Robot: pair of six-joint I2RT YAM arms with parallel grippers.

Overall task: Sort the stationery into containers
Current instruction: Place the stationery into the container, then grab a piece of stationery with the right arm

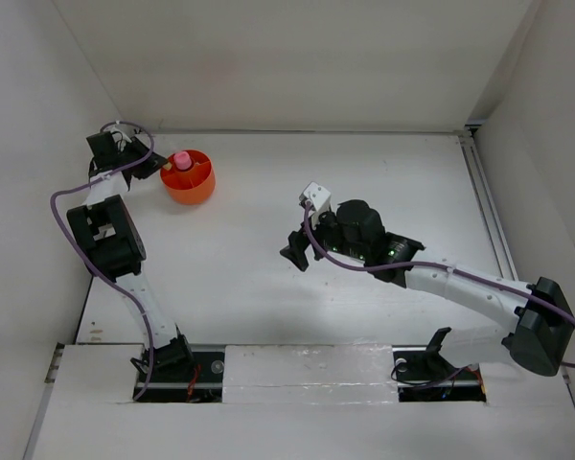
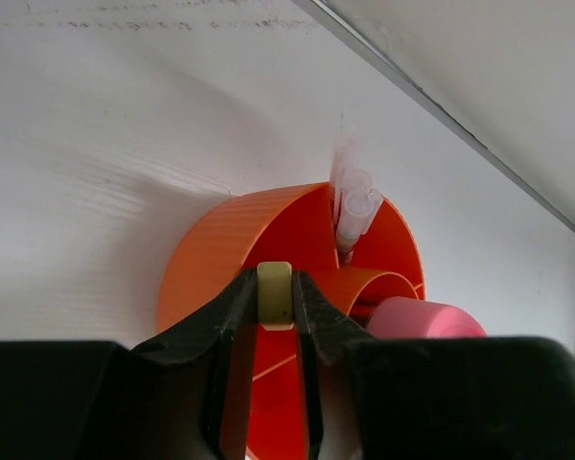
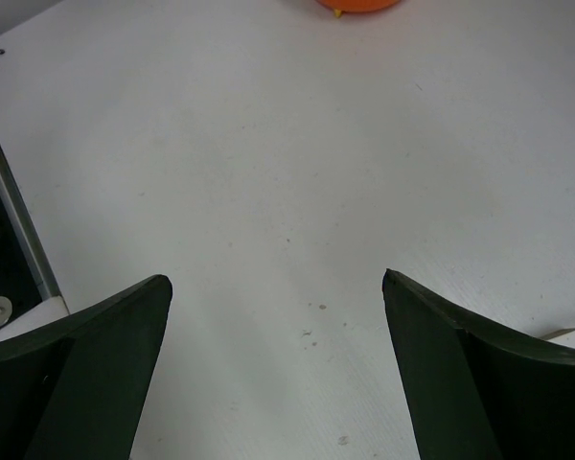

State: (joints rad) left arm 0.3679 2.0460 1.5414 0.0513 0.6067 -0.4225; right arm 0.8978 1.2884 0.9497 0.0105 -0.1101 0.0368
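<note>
You have no text, number or brand to read in any of the three views. The orange tub (image 1: 188,178), at ten o'clock on the table (image 1: 364,172), shows plain walls. The specks on the white base strip (image 1: 297,376) at six o'clock are too small to make out.

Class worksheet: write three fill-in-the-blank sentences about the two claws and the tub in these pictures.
1. The left claw is shut on a small tan ____.
2. The right claw is ____, holding nothing.
3. The tub with the pink cap inside is coloured ____.
Missing words: cube; open; orange.
</note>
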